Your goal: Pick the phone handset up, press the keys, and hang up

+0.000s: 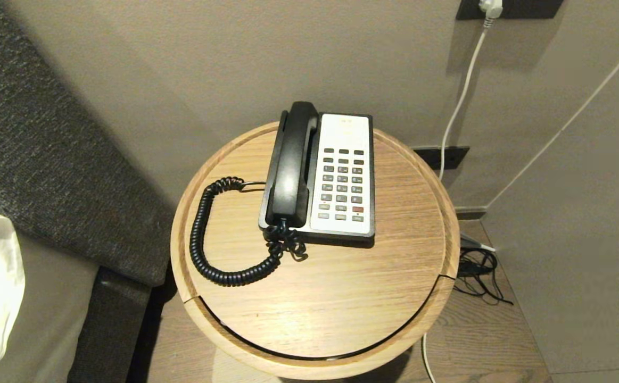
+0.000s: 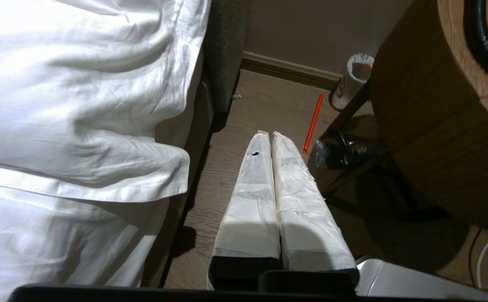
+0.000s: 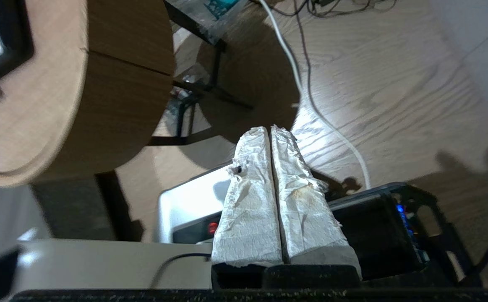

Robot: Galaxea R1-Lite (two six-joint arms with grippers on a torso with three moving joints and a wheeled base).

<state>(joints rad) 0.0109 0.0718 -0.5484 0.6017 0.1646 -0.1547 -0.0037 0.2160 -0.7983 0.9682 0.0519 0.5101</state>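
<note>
Currently the long glossy black plastic phone handset (image 1: 290, 165) lies cradled on the black-and-white phone base (image 1: 344, 175) toward the far edge of the round wooden desk (image 1: 341, 298). Both tape-wrapped pincers, left pincer (image 2: 271, 135) and right pincer (image 3: 270, 129), hang fully closed and empty below the desk's near edge.

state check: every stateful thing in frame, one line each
phone handset: on its cradle, untouched
coiled cord: slack, looped on the round table
phone base: flat on the table, keypad up
wall plug: in its socket
left gripper: jaws shut, empty, low beside the table
right gripper: jaws shut, empty, below table height
</note>
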